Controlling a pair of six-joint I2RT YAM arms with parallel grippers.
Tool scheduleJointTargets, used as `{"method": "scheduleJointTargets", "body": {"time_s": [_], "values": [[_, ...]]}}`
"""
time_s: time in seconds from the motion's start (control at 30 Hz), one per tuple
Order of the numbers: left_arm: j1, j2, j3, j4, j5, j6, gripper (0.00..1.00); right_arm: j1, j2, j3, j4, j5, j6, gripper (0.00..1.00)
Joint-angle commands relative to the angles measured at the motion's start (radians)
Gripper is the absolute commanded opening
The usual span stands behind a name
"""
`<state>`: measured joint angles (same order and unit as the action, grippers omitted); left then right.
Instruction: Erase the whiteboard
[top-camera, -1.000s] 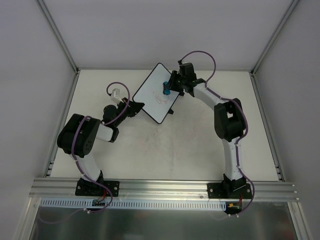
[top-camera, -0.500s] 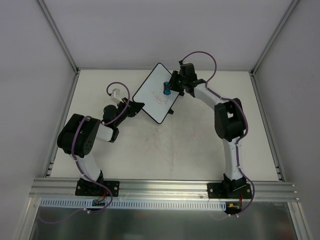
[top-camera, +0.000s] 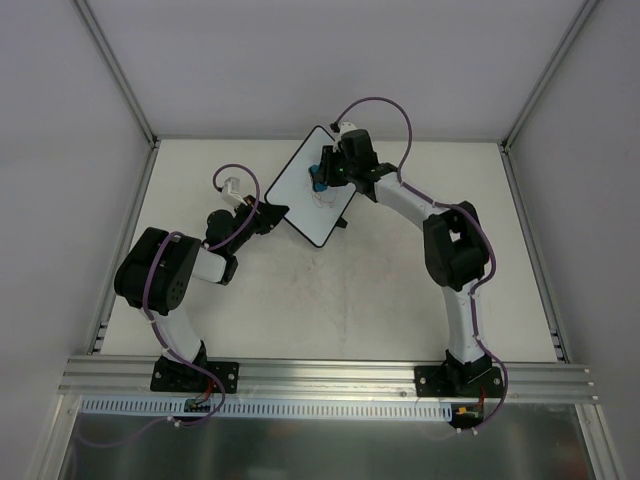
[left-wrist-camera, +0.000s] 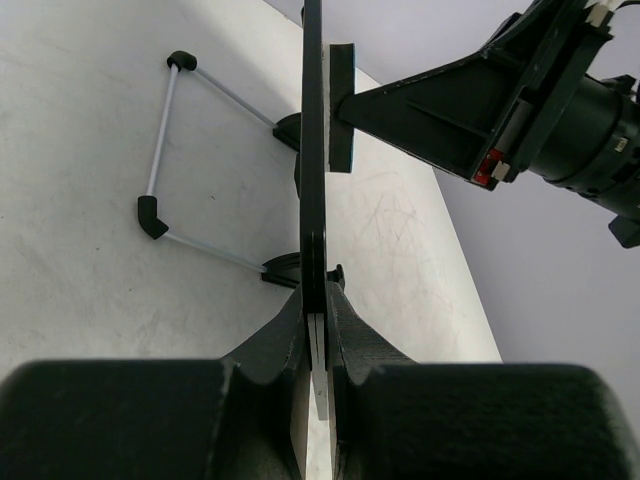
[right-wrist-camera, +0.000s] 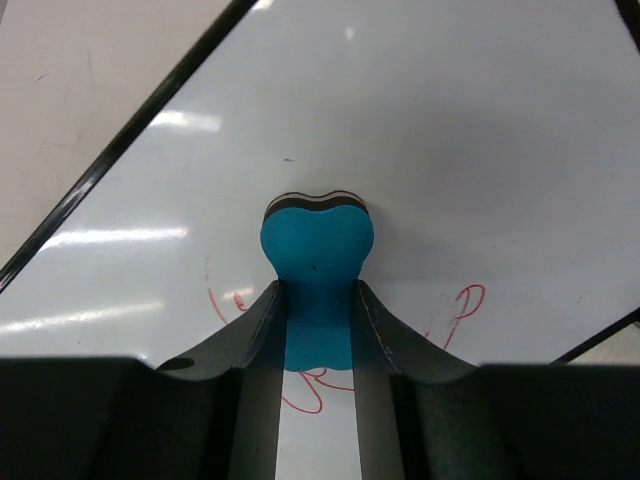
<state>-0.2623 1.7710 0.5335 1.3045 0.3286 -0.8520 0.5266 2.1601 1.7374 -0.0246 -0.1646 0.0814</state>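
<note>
Since a second earlier, the right claw (right-wrist-camera: 318, 295) had slid toward 10 o'clock across the whiteboard (top-camera: 295, 200). On the tabletop (top-camera: 400, 260) the whiteboard sat at 12 o'clock, its long axis running 1 to 7. The left claw (left-wrist-camera: 316, 295) pinched its 8 o'clock edge. The right claw, nearer the ink, gripped the eraser (right-wrist-camera: 318, 240) against the face. The doodle (right-wrist-camera: 462, 298) lay at 6 o'clock from the eraser, so a pull-back stroke seemed needed.

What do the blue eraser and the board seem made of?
The eraser: likely soft foam, matte blue, narrowing where the right claw pinches it. The whiteboard: smooth glossy white face with light glints, perhaps coated plastic or metal; cannot tell which.
</note>
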Motion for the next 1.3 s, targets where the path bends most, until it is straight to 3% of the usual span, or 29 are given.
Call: {"method": "scheduleJointTargets", "body": {"time_s": [0.0, 0.3, 0.67, 0.83, 1.27], "values": [[-0.028, 0.013, 0.000, 0.377, 0.072, 0.033, 0.00, 0.076, -0.025, -0.021, 0.006, -0.096, -0.061, 0.00], [-0.026, 0.016, 0.000, 0.377, 0.075, 0.031, 0.00, 0.133, -0.049, -0.044, 0.005, -0.171, -0.187, 0.00], [-0.028, 0.013, -0.003, 0.377, 0.072, 0.034, 0.00, 0.156, -0.075, -0.078, 0.008, -0.136, -0.233, 0.00], [-0.028, 0.010, -0.003, 0.377, 0.072, 0.033, 0.00, 0.136, -0.068, -0.075, 0.002, -0.087, -0.186, 0.00], [-0.028, 0.018, 0.000, 0.377, 0.070, 0.027, 0.00, -0.043, -0.036, -0.130, 0.003, -0.006, 0.116, 0.01]]}}
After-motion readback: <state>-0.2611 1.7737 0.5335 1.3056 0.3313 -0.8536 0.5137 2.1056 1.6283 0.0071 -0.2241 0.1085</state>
